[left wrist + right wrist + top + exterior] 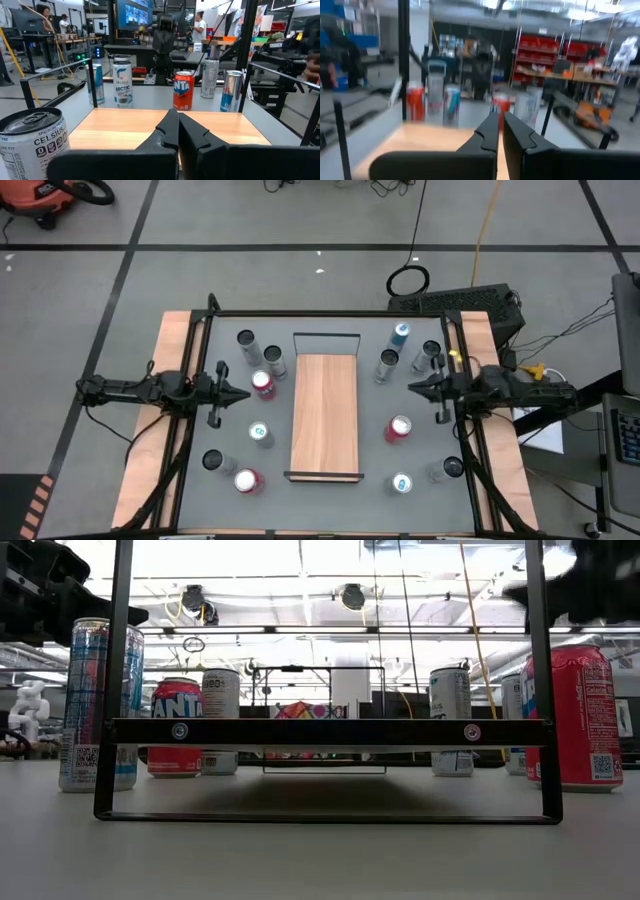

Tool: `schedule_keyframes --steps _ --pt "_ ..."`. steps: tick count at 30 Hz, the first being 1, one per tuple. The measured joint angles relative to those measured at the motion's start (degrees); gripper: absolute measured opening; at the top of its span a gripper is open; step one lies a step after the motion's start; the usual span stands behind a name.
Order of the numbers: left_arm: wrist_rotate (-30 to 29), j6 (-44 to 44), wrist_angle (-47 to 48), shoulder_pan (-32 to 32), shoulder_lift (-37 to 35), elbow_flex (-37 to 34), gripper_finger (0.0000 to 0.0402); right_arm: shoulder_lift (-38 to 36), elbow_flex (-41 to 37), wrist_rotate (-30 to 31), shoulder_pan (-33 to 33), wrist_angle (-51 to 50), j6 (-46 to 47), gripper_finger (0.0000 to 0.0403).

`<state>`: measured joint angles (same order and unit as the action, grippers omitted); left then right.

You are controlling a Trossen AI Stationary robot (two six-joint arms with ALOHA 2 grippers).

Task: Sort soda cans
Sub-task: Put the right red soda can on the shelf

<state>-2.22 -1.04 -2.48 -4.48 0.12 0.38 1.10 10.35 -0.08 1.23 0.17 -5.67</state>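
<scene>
- Silver can (31, 142), nearest in the left wrist view: "CELSIUS", above it "SPARKLING", below it "LIVE FIT".
- Pale can (122, 85) across the board: "CELSIUS" and "ARCTIC".
- Red can (183, 90), left wrist view: "NTA".
- Red can (177, 726), low view: "ANTA".

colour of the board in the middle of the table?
Light wood grain board, dark frame; clearest in the high view.

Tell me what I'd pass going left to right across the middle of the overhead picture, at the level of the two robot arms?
Left end effector → red can → wooden board → right end effector.
</scene>
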Motion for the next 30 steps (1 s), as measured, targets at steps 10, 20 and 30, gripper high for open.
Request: schedule_keyframes --steps 10,20,30 --pt "-1.25 0.00 0.37 0.00 0.00 0.02 0.0000 10.76 21.05 0.16 0.00 -16.46 0.45 0.0000" --pt "-1.27 0.31 0.39 0.01 0.00 0.02 0.0000 24.33 39.17 0.00 0.00 -24.70 6.57 0.0000" --pt "-1.27 0.22 0.40 0.01 0.00 0.04 0.0000 38.93 59.15 -0.02 0.00 -40.18 13.69 0.0000"
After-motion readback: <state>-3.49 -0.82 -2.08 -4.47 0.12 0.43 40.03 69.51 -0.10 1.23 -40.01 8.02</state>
